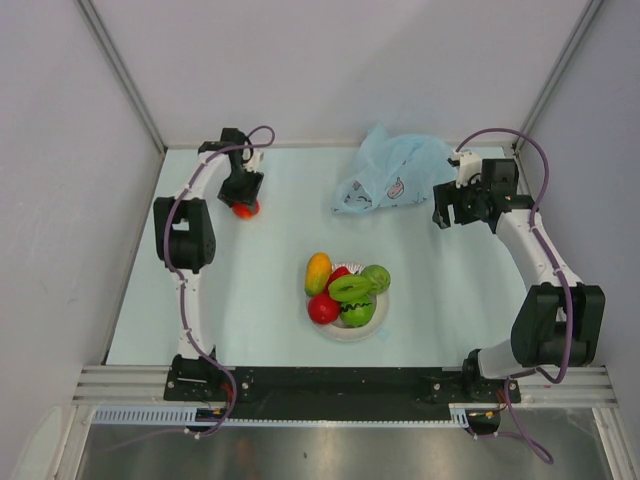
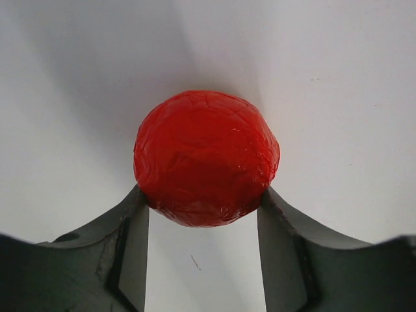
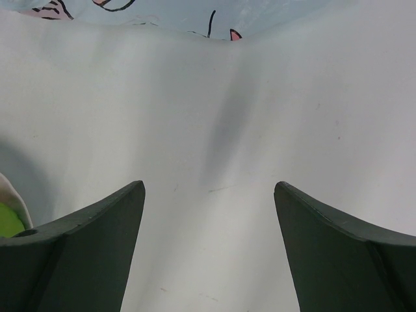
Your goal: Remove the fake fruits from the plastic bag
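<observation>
Clasping a glossy, wrinkle-skinned red fruit (image 2: 207,156), the left end effector (image 2: 203,193) is clenched, the right end effector (image 3: 208,186) spread empty.

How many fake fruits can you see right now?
7. One red fruit between the left gripper's fingers; six piled on the white plate: a yellow-orange fruit, two red fruits, three green fruits. Others may be hidden in the bag or the pile.

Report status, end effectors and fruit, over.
Left end effector closed on red fruit, far left. Right end effector open, empty, beside plastic bag. Other fruits heaped at plate. Nothing blocking.
</observation>
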Robot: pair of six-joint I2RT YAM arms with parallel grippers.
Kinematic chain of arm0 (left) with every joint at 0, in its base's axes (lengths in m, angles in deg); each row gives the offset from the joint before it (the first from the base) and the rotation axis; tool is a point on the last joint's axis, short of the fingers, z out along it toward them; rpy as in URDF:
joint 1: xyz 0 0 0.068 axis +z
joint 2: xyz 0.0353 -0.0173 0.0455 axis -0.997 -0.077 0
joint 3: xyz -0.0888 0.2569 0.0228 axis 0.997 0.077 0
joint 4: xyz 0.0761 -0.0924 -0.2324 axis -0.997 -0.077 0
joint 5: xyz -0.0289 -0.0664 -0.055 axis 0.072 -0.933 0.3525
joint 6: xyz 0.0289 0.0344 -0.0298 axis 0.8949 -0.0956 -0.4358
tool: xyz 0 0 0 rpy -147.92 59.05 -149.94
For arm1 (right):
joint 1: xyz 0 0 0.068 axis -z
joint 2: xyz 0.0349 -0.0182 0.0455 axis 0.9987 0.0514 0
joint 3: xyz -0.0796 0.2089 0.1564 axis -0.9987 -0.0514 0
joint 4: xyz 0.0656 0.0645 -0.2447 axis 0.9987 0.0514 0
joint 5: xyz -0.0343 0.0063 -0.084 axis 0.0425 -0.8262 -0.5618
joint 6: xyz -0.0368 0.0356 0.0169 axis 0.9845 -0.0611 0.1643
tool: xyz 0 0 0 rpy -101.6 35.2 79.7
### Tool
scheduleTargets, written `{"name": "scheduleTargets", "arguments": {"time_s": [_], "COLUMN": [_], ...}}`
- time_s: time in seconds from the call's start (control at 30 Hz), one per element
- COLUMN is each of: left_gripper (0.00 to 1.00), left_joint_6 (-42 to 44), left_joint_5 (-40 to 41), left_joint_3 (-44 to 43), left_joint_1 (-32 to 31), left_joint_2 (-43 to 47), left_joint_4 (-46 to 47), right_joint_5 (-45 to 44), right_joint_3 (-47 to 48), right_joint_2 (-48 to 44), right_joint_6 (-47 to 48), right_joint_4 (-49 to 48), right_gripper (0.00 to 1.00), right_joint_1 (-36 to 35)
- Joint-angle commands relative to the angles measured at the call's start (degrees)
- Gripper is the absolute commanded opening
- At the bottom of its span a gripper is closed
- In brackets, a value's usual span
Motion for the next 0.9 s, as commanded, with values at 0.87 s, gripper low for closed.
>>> {"name": "scheduleTargets", "arguments": {"time_s": [0.87], "left_gripper": [0.38], "left_joint_6": [13.2], "left_joint_5": [-23.9], "left_joint_3": [42.9], "left_joint_1": [-33.5], "left_joint_2": [65.5], "left_joint_4": [7.9], "right_joint_5": [1.4], "right_joint_3": [-8.0], "right_joint_2": [-14.7], "right_joint_6": [-1.3], "right_joint_4": [1.8], "right_gripper": [0.86], "right_joint_1": [1.6]}}
